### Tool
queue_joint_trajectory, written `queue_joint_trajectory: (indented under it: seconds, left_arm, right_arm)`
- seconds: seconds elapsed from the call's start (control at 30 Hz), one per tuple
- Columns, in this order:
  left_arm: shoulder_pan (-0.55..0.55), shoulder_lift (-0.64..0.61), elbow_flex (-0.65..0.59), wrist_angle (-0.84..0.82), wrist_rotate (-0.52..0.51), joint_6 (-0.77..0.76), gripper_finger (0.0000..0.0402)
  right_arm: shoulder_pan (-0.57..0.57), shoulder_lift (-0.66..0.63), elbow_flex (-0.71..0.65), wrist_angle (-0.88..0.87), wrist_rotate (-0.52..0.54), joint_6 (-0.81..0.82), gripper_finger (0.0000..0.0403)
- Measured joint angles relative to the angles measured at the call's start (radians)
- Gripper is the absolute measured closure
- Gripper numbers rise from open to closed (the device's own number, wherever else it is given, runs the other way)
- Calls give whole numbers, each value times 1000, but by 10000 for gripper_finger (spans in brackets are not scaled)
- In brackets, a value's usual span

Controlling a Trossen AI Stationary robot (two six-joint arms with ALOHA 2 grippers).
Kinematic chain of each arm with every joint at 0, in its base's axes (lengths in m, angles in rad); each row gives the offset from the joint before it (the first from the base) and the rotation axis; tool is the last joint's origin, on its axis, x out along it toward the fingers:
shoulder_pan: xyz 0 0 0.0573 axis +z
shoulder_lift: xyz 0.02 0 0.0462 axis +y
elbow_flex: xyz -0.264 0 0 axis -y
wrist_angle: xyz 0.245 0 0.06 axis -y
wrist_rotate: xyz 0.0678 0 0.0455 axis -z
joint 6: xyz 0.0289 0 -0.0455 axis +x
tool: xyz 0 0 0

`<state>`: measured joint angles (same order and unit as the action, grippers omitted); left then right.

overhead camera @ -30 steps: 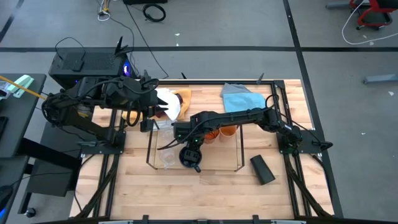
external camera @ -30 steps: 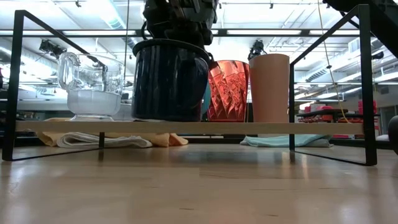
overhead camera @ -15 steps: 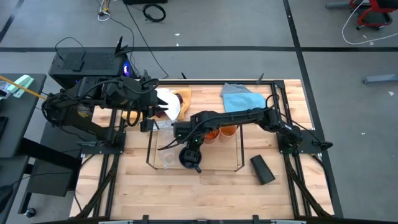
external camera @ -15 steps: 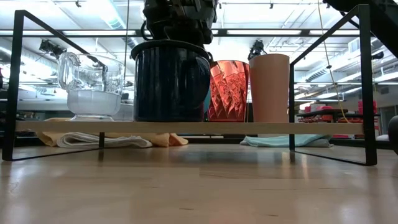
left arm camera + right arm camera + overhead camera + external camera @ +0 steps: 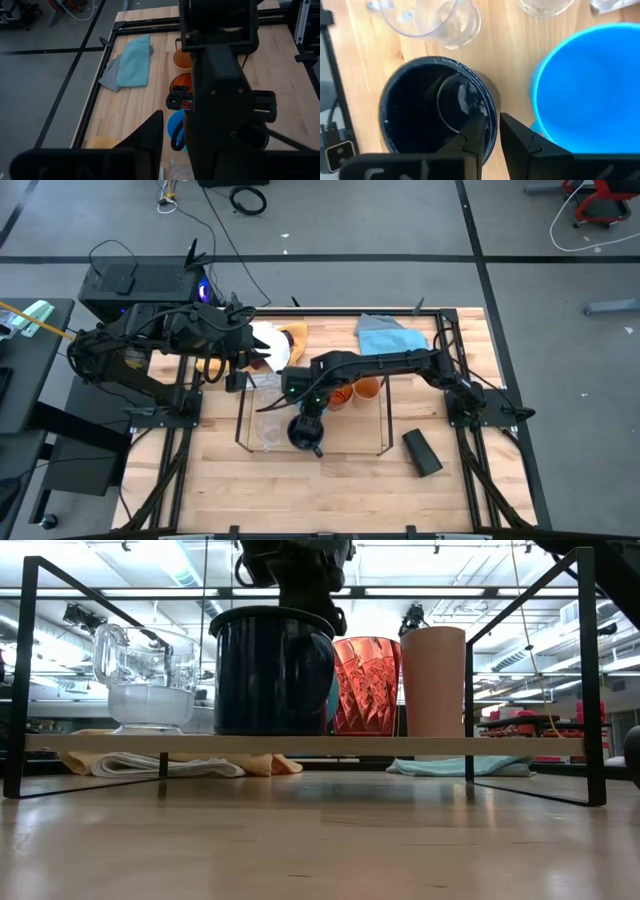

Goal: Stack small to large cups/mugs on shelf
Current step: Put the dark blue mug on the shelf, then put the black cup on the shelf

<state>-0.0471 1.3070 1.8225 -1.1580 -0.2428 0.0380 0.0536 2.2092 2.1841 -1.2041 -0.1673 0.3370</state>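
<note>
While the wooden tabletop (image 5: 220, 480) lay lit from above, the low rack of thin black wire with a wooden base (image 5: 240, 442) sat near its middle, holding the cups. At about three o'clock from the rack, well apart on the bare wood, lay a dark rectangular block (image 5: 421, 451), and at about one o'clock, just beyond the rack, a light-blue cloth (image 5: 388, 337) was spread. The right arm reached from three o'clock across the rack, and its right gripper (image 5: 489, 132) hung just above the rim of the dark navy ribbed mug (image 5: 274, 670) at the rack's near edge, its fingers a little apart and clasping nothing. Beside that navy mug, toward twelve o'clock, stood a bright light-blue mug (image 5: 590, 85), largely hidden behind it in the low view. Toward three o'clock of the pair stood a faceted amber-orange tumbler (image 5: 366, 685) and then a plain pale orange cup (image 5: 434, 680), close together. At nine o'clock of the navy mug stood a clear glass mug with a handle (image 5: 145, 675), and other clear cups (image 5: 437, 17) sat just beside it. The left arm waited at the table's ten o'clock corner, and its left gripper (image 5: 245, 345) sat over a white cloth (image 5: 272, 340); its fingers were a little apart.
</note>
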Motion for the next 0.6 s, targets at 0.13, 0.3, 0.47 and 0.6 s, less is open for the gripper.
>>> queue_joint_trajectory:
  seconds: [0.13,0.3,0.47,0.6]
  left_arm:
    - [0,0,0,0,0,0,323]
    - [0,0,0,1,0,0,318]
    - [0,1,0,0,0,0,316]
    - [0,1,0,0,0,0,322]
  right_arm:
    - [0,-19,0,8,1,1,336]
    - [1,-52,0,20,1,11,336]
    - [2,-96,0,14,1,11,336]
    - [4,-144,0,7,2,10,336]
